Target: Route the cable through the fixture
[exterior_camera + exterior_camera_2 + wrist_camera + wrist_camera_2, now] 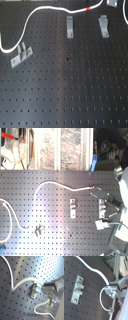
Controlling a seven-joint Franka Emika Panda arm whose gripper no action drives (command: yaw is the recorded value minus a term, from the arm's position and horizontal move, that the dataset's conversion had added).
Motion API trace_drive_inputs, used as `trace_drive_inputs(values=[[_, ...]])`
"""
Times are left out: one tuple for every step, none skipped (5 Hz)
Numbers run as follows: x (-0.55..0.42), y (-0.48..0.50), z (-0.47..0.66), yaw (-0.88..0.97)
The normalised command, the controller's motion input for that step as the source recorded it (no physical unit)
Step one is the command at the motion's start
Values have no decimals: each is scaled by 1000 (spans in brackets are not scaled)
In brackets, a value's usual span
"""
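Cable, long, thin, white (pixel 47 10) (red band near one end), crosses the black perforated counter (pixel 75 85) beyond grey metal clips (pixel 70 26), its middle part pinched in the gripper (pixel 108 288) jaws.

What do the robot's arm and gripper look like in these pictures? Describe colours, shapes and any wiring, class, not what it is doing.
In the second exterior view the arm is pale grey-white and rounded. The gripper is a dark grey block. In both wrist views its fingers look like flat grey angular metal. The pictures are too blurred to show markings or the arm's own wiring.
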Motion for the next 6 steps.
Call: trace_drive_inputs(values=[[0, 0, 23, 0], [35, 75, 284, -289], [-76, 311, 457, -651], [-162, 457, 401, -691], [-211, 429, 370, -631], [-233, -135, 184, -400]])
